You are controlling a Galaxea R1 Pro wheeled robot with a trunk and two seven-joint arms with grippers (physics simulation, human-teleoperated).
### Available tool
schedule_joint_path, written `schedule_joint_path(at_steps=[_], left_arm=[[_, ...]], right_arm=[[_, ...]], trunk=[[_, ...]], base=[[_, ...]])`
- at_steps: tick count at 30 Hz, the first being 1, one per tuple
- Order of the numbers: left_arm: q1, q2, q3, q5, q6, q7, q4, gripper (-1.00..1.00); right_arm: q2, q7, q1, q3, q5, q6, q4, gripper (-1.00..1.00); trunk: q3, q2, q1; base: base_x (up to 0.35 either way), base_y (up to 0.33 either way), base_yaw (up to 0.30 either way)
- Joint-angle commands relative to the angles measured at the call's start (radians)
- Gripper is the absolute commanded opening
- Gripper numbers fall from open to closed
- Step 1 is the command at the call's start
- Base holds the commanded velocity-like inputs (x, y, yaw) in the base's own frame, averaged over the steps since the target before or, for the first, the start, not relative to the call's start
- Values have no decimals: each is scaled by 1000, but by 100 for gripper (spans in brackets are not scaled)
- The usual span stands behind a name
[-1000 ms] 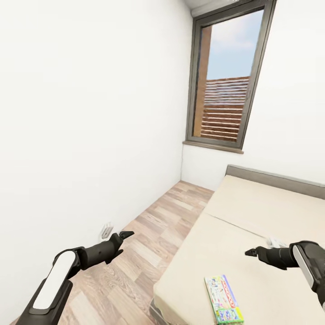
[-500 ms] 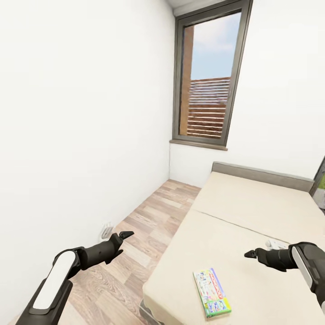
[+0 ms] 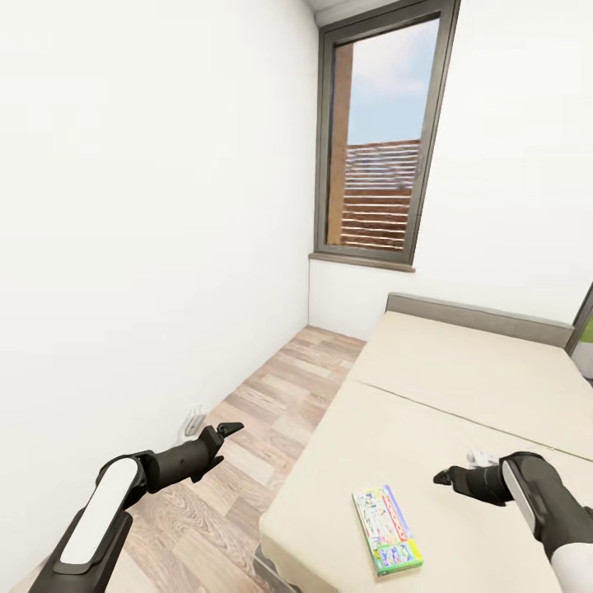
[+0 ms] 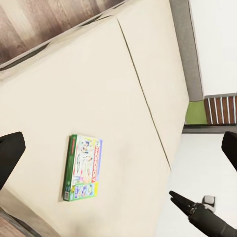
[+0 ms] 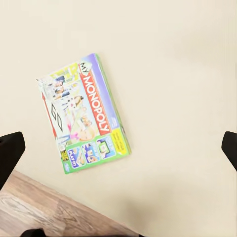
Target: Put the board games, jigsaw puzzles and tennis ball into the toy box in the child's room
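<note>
One of the board games (image 3: 387,528), a flat pale green-white MY MONOPOLY box, lies flat near the front corner of the beige bed (image 3: 461,387). It also shows in the left wrist view (image 4: 83,167) and the right wrist view (image 5: 84,114). My right gripper (image 3: 442,476) hovers over the mattress just right of the box, open, its dark fingertips (image 5: 10,153) wide apart with nothing between them. My left gripper (image 3: 222,430) hangs open over the wood floor, left of the bed. The toy box, table, jigsaw puzzles and tennis ball are out of view.
A strip of wood plank floor (image 3: 272,412) runs between the white left wall and the bed. My left wrist camera shows low against that wall. Behind the bed's grey headboard (image 3: 478,317) stand the far wall and a tall window (image 3: 379,140).
The camera first swung, shifting the whole picture leftward. Since then my right gripper has moved left and lower, closer to the board game. The left arm has held still.
</note>
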Motion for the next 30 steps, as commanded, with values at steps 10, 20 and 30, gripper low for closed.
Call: schedule_joint_path(at_steps=[10,20,30], left_arm=[[-1,0,1,7,1,13,-1,100],[-1,-1,0,4,0,15,-1,100],[-1,-1,-1,3,0,18,-1,100]], right_arm=[[33,-12,-23,19,13,-11,16,100],[33,-12,-44,77,14,-5,10,100],[28,-10,-49,93,12,-2,3,100]], trunk=[[-33,-71,38],[-64,-141,77],[-95,-211,115]], base=[[0,0,-1],[0,0,0],[0,0,0]])
